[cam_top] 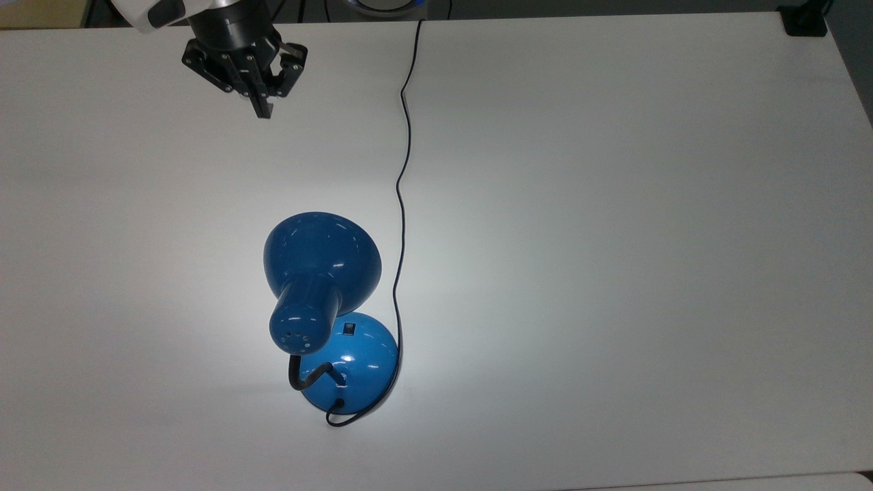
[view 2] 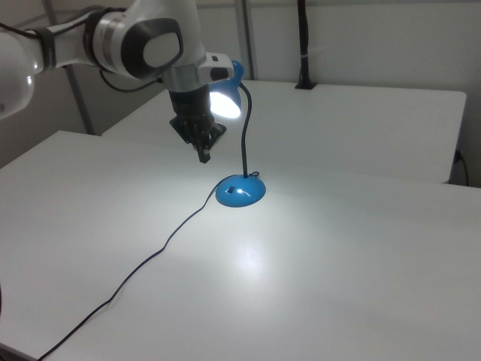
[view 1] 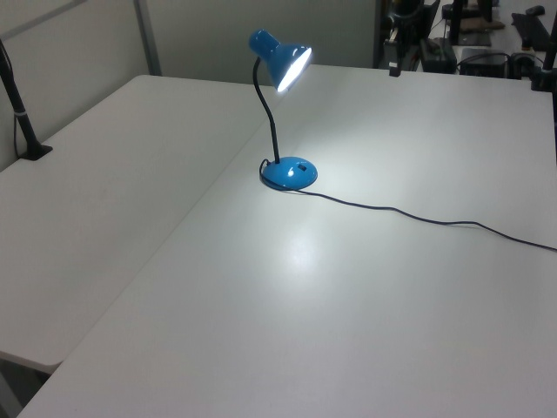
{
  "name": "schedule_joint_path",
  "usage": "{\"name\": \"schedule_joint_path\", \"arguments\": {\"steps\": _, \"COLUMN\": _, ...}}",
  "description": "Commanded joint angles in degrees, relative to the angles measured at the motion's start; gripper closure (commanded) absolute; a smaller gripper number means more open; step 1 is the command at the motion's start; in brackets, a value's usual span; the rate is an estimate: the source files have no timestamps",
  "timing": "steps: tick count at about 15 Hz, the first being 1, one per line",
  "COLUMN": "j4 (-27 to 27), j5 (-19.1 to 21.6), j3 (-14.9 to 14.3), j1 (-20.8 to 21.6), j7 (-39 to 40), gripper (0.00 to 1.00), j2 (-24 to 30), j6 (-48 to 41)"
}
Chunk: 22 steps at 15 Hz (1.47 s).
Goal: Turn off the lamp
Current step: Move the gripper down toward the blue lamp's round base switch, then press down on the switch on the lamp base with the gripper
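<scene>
The blue lamp stands on the white table, lit, its cone shade (cam_top: 320, 256) throwing a bright patch on the tabletop. Its round base (cam_top: 358, 365) carries a small black switch (cam_top: 349, 329), and a thin black cord (cam_top: 402, 191) runs from it to the far table edge. My gripper (cam_top: 262, 110) hangs shut and holding nothing near the top view's upper left, well away from the lamp. In the right view the gripper (view 2: 203, 156) is in front of the glowing shade (view 2: 229, 101), above and left of the base (view 2: 240, 190). In the left view the gripper (view 1: 396, 68) is well to the right of the shade (view 1: 283, 59).
A black clamp (cam_top: 805, 20) sits at the top view's upper right table corner. A black post (view 1: 22, 113) stands at the left view's left edge. The cord (view 1: 418, 215) lies across the left view's right half of the table.
</scene>
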State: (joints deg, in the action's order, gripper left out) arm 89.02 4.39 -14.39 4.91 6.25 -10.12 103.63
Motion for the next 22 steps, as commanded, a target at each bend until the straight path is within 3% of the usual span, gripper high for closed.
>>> {"name": "schedule_joint_path", "arguments": {"steps": 1, "j4": 0.37, "j5": 1.33, "j3": 0.41, "j1": 0.71, "j7": 1.13, "gripper": 1.0, "j2": -4.55, "j6": 8.5}}
{"name": "schedule_joint_path", "arguments": {"steps": 7, "j4": 0.37, "j5": 1.59, "j3": 0.41, "j1": 3.52, "j7": 0.34, "gripper": 1.0, "j2": -11.05, "j6": 19.49}}
{"name": "schedule_joint_path", "arguments": {"steps": 12, "j4": 0.28, "j5": 4.58, "j3": 0.41, "j1": 5.36, "j7": -1.67, "gripper": 1.0, "j2": -17.73, "j6": 32.67}}
{"name": "schedule_joint_path", "arguments": {"steps": 22, "j4": -0.33, "j5": 4.23, "j3": 0.41, "j1": 6.51, "j7": -4.41, "gripper": 1.0, "j2": -24.15, "j6": 40.86}}
